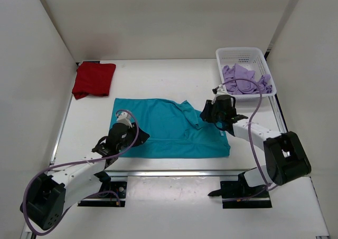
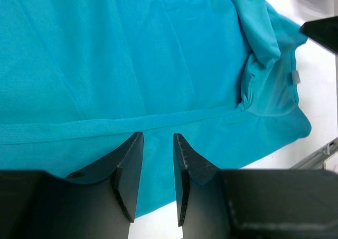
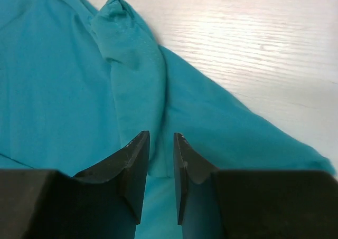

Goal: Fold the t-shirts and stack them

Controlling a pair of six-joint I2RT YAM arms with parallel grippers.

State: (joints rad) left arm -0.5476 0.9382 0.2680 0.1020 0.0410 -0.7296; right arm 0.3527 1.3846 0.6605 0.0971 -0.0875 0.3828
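Nearest, the teal-blue shirt (image 1: 163, 128) lies spread flat, its hem running just past the tips of the left gripper (image 2: 157, 136). That gripper's jaws stand narrowly apart over the cloth and pinch nothing. The right gripper (image 3: 161, 135), likewise slightly parted and released, sits above a rumpled sleeve fold. Beyond the left gripper lies the folded deep red shirt (image 1: 94, 79). Beyond the right gripper, the lavender shirt (image 1: 245, 80) is bunched in the basket (image 1: 240, 51).

Teal t-shirt (image 1: 169, 128) fine-knit matt cloth, red t-shirt (image 1: 94, 79) soft matt cloth, lavender t-shirt (image 1: 243, 79) thin cloth, basket (image 1: 240, 53) white plastic mesh, table (image 3: 253, 33) white, faintly wood-grained, slight sheen, left gripper fingers (image 2: 127, 165) matt black plastic.
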